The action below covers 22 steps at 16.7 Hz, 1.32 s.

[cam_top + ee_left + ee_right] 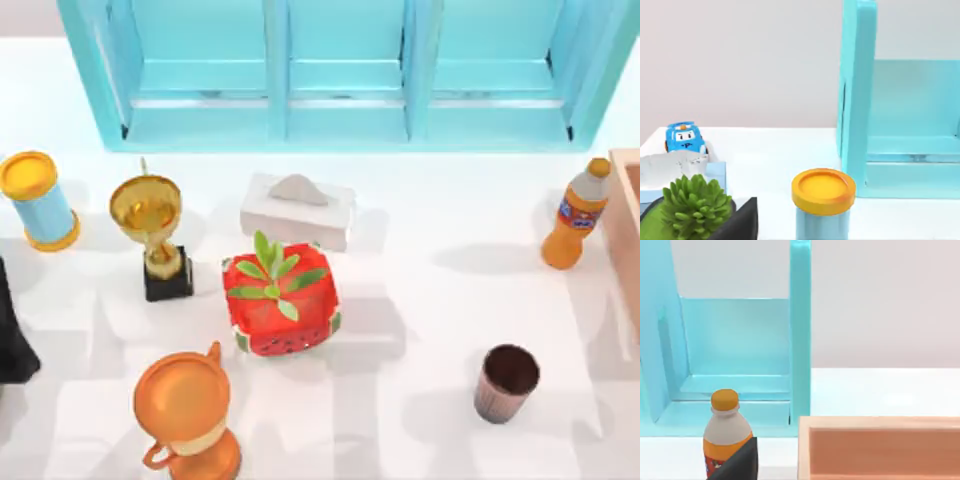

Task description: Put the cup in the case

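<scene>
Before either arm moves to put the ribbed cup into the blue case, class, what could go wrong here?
1. The ribbed brown cup stands upright and alone near the table's front right; a sideways nudge during the grasp could tip it.
2. The orange bottle stands between the cup and the blue case; a low carry might knock it over.
3. The wooden box at the right edge crowds the right arm's approach.

dark black left arm [12, 335] sitting at the table's left edge, a dark gripper corner poking into each wrist view, fingers out of sight
</scene>
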Available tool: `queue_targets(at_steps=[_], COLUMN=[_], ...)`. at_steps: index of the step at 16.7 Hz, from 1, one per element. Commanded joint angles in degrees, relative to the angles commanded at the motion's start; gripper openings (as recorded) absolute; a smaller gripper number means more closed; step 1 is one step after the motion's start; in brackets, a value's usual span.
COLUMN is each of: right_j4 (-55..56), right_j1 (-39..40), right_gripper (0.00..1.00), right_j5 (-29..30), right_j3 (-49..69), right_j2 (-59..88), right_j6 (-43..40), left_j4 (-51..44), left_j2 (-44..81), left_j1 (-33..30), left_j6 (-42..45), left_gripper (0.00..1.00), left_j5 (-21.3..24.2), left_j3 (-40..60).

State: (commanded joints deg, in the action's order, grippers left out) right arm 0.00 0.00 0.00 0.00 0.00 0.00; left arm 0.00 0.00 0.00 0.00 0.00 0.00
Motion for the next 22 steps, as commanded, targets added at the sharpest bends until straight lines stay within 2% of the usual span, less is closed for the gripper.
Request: queue_targets(at_steps=[4,7,16,22], right_j4=[-1.45,-7.21,-39.08,-60.26], right_j1=[1.46,6.76,26.77,32.39], right_gripper=[1.0,1.0,1.0,1.0], right_j5=[0.01,0.18,0.86,0.61], right_j3=[1.54,7.78,41.47,62.45], right_j2=[1.79,8.95,50.12,76.37], right_j6=[1.17,5.37,23.28,30.52], left_j4=[0.0,0.0,0.0,0.0], left_j2=[0.0,0.0,0.0,0.0], left_j1=[0.0,0.0,0.0,0.0], left_j6=[0.0,0.0,0.0,0.0], left_gripper=[1.0,1.0,1.0,1.0], left_j5=[0.0,0.0,0.0,0.0], left_j3=[0.0,0.0,0.0,0.0])
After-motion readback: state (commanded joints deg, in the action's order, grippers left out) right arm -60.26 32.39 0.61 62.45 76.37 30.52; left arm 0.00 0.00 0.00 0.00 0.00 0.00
